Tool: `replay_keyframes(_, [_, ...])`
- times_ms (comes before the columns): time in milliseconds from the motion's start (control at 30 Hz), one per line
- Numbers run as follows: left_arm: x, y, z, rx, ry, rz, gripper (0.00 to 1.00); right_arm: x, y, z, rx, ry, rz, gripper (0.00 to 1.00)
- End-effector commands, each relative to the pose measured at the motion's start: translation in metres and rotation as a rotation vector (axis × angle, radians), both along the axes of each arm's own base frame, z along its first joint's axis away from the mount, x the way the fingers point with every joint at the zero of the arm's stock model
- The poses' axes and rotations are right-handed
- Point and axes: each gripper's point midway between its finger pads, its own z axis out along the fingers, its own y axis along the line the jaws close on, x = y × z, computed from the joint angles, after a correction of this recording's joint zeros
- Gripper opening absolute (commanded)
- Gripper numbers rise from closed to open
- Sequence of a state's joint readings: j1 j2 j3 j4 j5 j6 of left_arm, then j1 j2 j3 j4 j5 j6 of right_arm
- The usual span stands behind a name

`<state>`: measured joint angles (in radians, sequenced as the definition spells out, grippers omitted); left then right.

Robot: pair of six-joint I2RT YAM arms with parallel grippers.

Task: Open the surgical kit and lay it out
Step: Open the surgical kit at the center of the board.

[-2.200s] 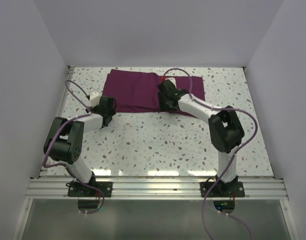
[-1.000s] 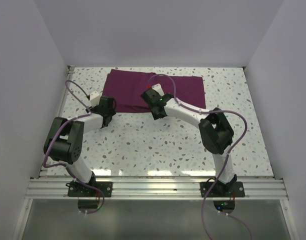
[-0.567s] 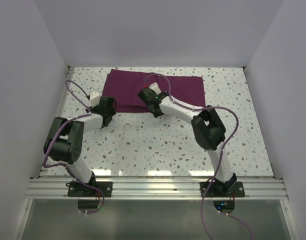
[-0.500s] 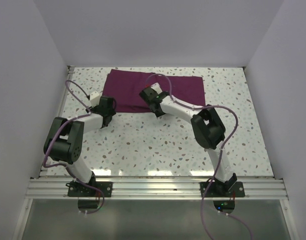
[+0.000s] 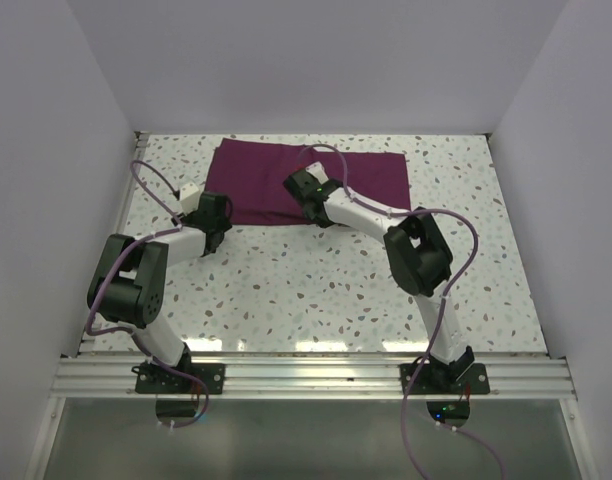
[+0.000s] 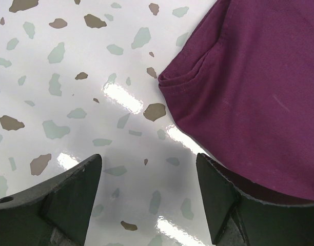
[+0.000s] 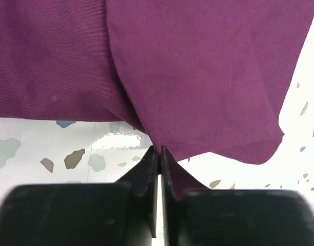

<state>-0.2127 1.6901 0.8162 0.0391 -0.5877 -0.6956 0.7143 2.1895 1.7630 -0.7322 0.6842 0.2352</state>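
The surgical kit (image 5: 256, 175) lies folded shut at the back of the table as a dark purple cloth wrap; no steel shows. My right gripper (image 5: 302, 196) sits over the middle of the wrap's near side. In the right wrist view its fingers (image 7: 160, 148) are pressed together, pinching the edge of an overlapping cloth flap (image 7: 198, 77). My left gripper (image 5: 218, 212) rests at the wrap's near left corner. Its jaws (image 6: 148, 159) stand wide apart over bare table, with the folded cloth corner (image 6: 249, 92) just ahead and to the right, untouched.
The speckled white tabletop (image 5: 316, 280) is walled in by white panels on the left, back and right. An aluminium rail (image 5: 306, 375) with both arm bases runs along the near edge. Purple cables loop over both arms.
My right gripper closed from open onto the flap's edge. The left arm and the cloth have not moved.
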Motion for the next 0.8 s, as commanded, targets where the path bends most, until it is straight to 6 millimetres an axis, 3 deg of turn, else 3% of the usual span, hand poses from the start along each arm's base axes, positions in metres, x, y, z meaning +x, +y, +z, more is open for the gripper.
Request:
replay_keyframes(0, [0.008,0.001,0.015,-0.01,-0.063,0.017,0.79,0.008,0.009,0.008,0.035,-0.022,0.008,0.0])
replay_keyframes(167, [0.009,0.001,0.016,-0.011,-0.066,0.026,0.79,0.01,0.007,0.014,0.035,-0.04,-0.003,0.0])
replay_keyframes(300, [0.01,0.004,0.021,-0.005,-0.069,0.056,0.8,0.011,0.008,0.043,0.063,-0.079,-0.017,0.0])
replay_keyframes(333, [0.009,0.005,0.024,-0.004,-0.074,0.06,0.8,0.012,0.011,0.063,0.098,-0.112,-0.012,0.0])
replay_keyframes(400, [0.005,0.005,0.039,-0.015,-0.076,0.064,0.81,0.008,0.014,0.082,0.131,-0.127,-0.002,0.0])
replay_keyframes(467, [0.01,0.002,0.064,-0.033,-0.118,0.055,0.81,0.0,0.014,0.108,0.168,-0.147,0.01,0.0])
replay_keyframes(533, [0.004,0.003,0.099,-0.037,-0.167,0.049,0.81,-0.012,0.016,0.119,0.188,-0.148,0.022,0.0])
replay_keyframes(567, [0.006,0.003,0.12,-0.041,-0.204,0.044,0.81,-0.023,0.013,0.139,0.213,-0.171,0.029,0.0])
replay_keyframes(600, [0.0,0.004,0.143,-0.037,-0.237,0.032,0.81,-0.036,0.014,0.135,0.204,-0.156,0.044,0.0])
replay_keyframes(667, [-0.001,0.004,0.178,-0.042,-0.295,0.014,0.81,-0.057,0.008,0.146,0.212,-0.16,0.056,0.0])
replay_keyframes(700, [-0.009,0.006,0.194,-0.036,-0.311,0.007,0.81,-0.08,0.003,0.157,0.238,-0.174,0.064,0.0])
replay_keyframes(767, [-0.015,0.007,0.219,-0.04,-0.348,0.0,0.82,-0.107,-0.008,0.162,0.275,-0.183,0.045,0.0])
